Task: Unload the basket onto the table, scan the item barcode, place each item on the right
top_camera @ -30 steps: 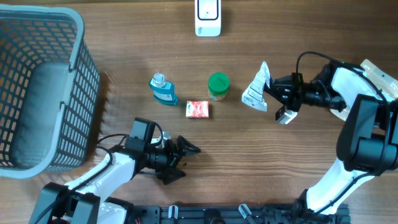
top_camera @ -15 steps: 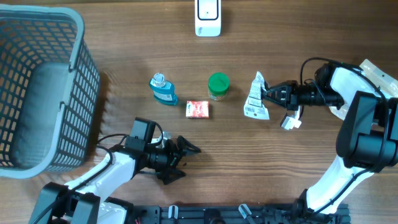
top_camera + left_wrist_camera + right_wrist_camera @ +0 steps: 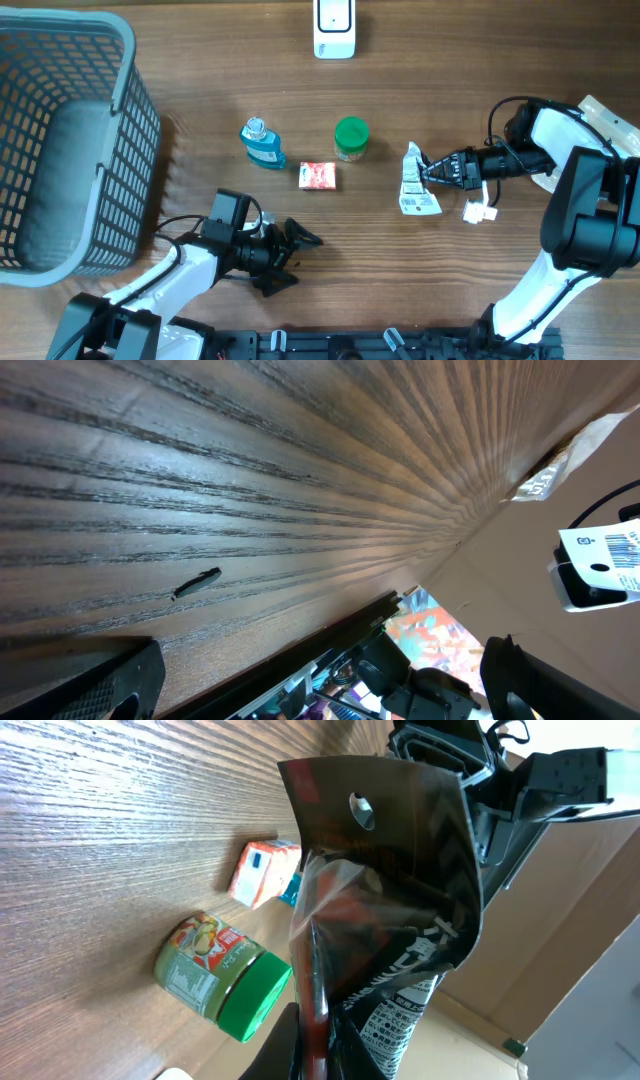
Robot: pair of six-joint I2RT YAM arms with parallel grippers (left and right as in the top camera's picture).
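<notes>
The item is a dark snack packet (image 3: 415,183) with a white printed label, its label side up in the overhead view. My right gripper (image 3: 432,172) is shut on the packet's right edge, right of the table's middle. In the right wrist view the packet (image 3: 390,900) hangs in front of the camera, pinched between my right gripper (image 3: 320,1045) jaws. The white barcode scanner (image 3: 334,28) stands at the table's far edge, well away from the packet. My left gripper (image 3: 295,257) rests open near the front edge with nothing in it, and its dark fingers (image 3: 110,680) frame bare wood.
A green-lidded jar (image 3: 351,138), a small red box (image 3: 318,176) and a blue bottle (image 3: 261,143) stand left of the packet. A grey basket (image 3: 118,120) fills the left side. A white tag (image 3: 478,211) dangles from the right arm.
The right gripper has carried the packet toward the table's front edge and turned it flatter, label up. The dangling white tag moved with it. The left arm has not moved.
</notes>
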